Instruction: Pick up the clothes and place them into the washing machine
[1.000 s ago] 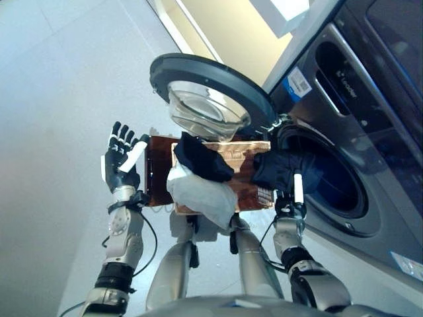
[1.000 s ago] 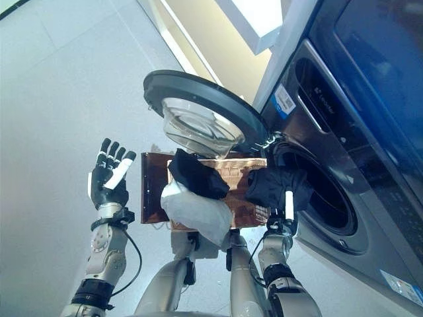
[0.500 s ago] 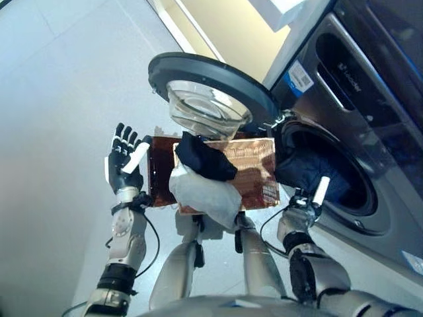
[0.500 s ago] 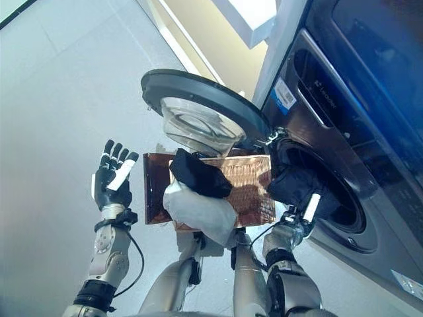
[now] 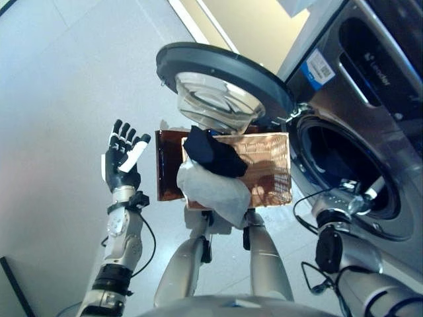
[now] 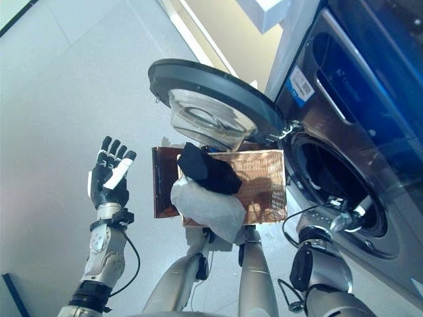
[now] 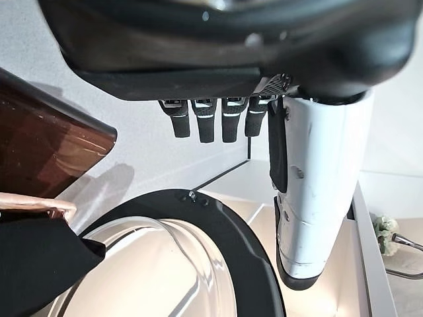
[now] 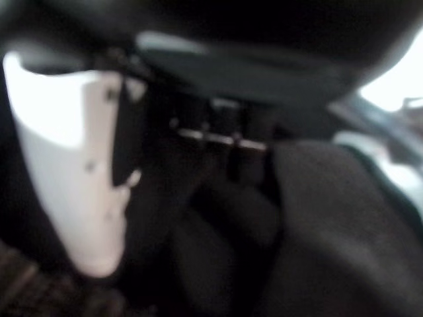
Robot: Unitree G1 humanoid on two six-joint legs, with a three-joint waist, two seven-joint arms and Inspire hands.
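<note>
Landmark: washing machine (image 5: pixel 370 119), round door (image 5: pixel 221 76) standing open.
Right hand (image 5: pixel 360 198) reaching at drum opening; fingers' state: cannot tell. Dark cloth (image 8: pixel 330 224) showing just past right hand.
Left hand (image 5: pixel 122 158) hovering well apart from machine, fingers spread, holding nothing.
Basket (image 5: pixel 268 168) sitting beside machine under door, black garment (image 5: pixel 211 152) and white garment (image 5: pixel 215 191) lying in it.

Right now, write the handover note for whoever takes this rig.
Left hand: open, raised beside the basket, holding nothing.
Right hand: at the washing machine drum opening; its wrist view shows dark cloth just past the fingers, but whether it grips is unclear.
Door: open.
In the basket: a black garment lying on a grey garment that hangs over the front edge.
Done: dark cloth taken to the drum.
Left: both basket garments.
</note>
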